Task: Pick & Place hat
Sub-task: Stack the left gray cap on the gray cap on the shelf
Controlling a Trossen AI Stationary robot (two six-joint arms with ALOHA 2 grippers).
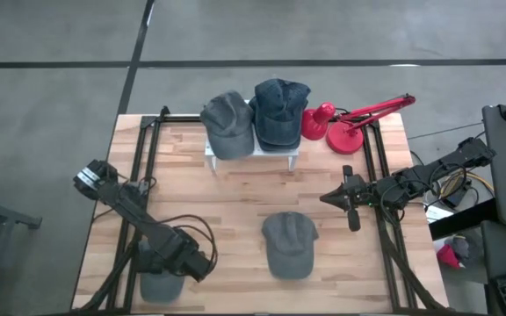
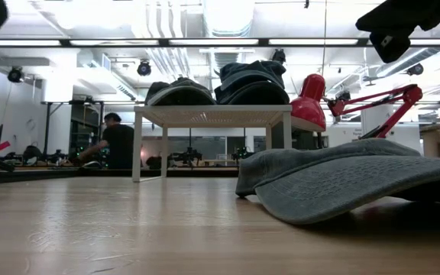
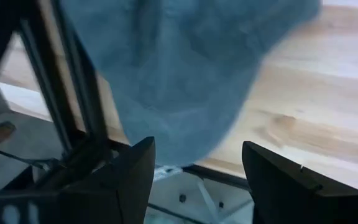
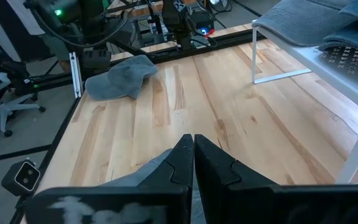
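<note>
Left gripper (image 3: pixel 194 180) sits at my near-left table (image 1: pixel 235 202) corner, fingers spread, directly over a grey hat (image 1: pixel 161 285) at the edge. Second grey hat (image 1: pixel 289 244) lies mid-table, nearer the front. Right gripper (image 1: pixel 348 200) hovers right of centre, fingers pressed together, empty. At least three hats on the white stand (image 1: pixel 253 151) at the back, red lamp (image 1: pixel 350 123) beside it. No readable labels I can see.

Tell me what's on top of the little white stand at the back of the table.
Caps sit side by side on the white stand: a grey cap and two stacked dark blue caps. They cover most of its top, so anything beneath them can't be seen.
</note>
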